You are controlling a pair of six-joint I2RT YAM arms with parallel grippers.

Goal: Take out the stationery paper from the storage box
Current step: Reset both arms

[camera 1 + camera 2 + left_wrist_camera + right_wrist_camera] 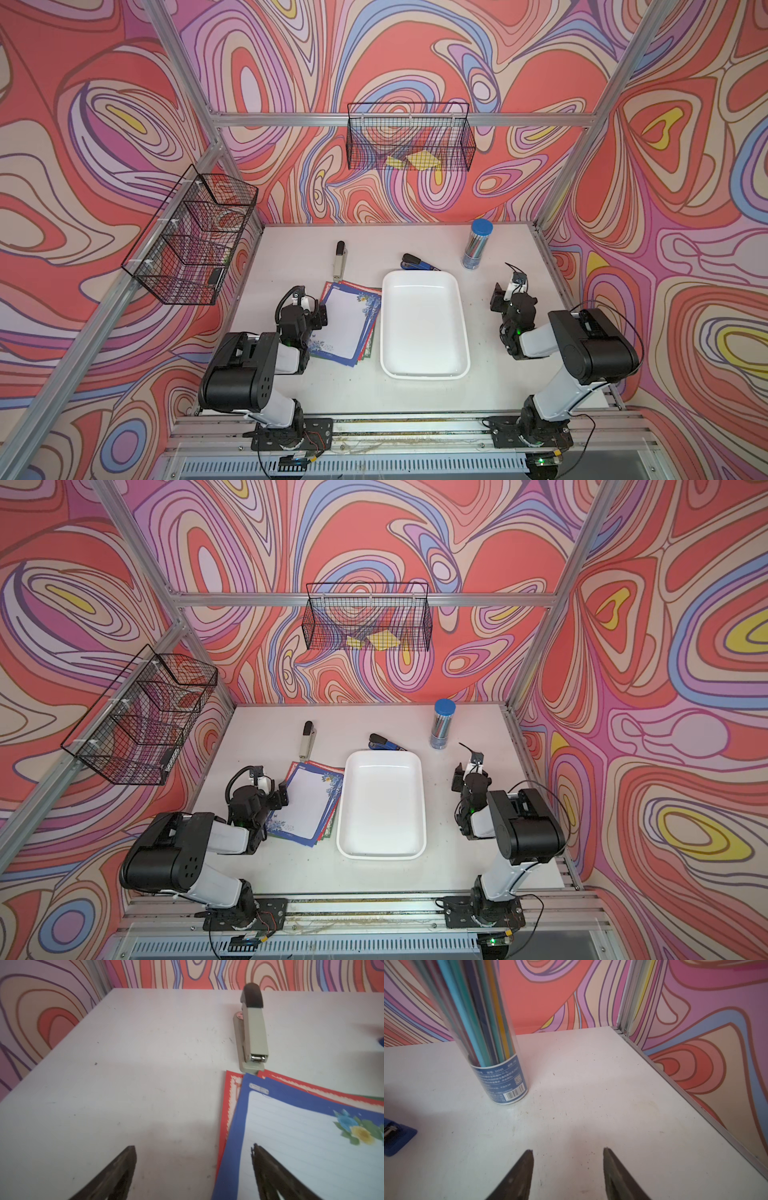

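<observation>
The stationery paper [349, 326] [307, 806] lies in a fanned stack on the table, just left of the storage box, with a blue-bordered lined sheet [301, 1147] on top and red-bordered sheets under it. The storage box [424, 376] [380, 856], a shallow white tray, stands in the middle of the table with nothing in it. My left gripper [313, 309] [276, 796] [193, 1146] hangs open over the stack's left edge, one fingertip [257, 1153] above the top sheet, the other above bare table. My right gripper [509, 295] [469, 773] [568, 1150] is open over bare table right of the box, holding nothing.
A beige stapler [339, 259] [252, 1028] lies behind the stack, touching its far corner. A blue stapler [417, 262] [394, 1138] sits behind the box. A clear tube of pencils [476, 245] [492, 1043] stands at the back right. Wire baskets [409, 137] [191, 237] hang on the frame.
</observation>
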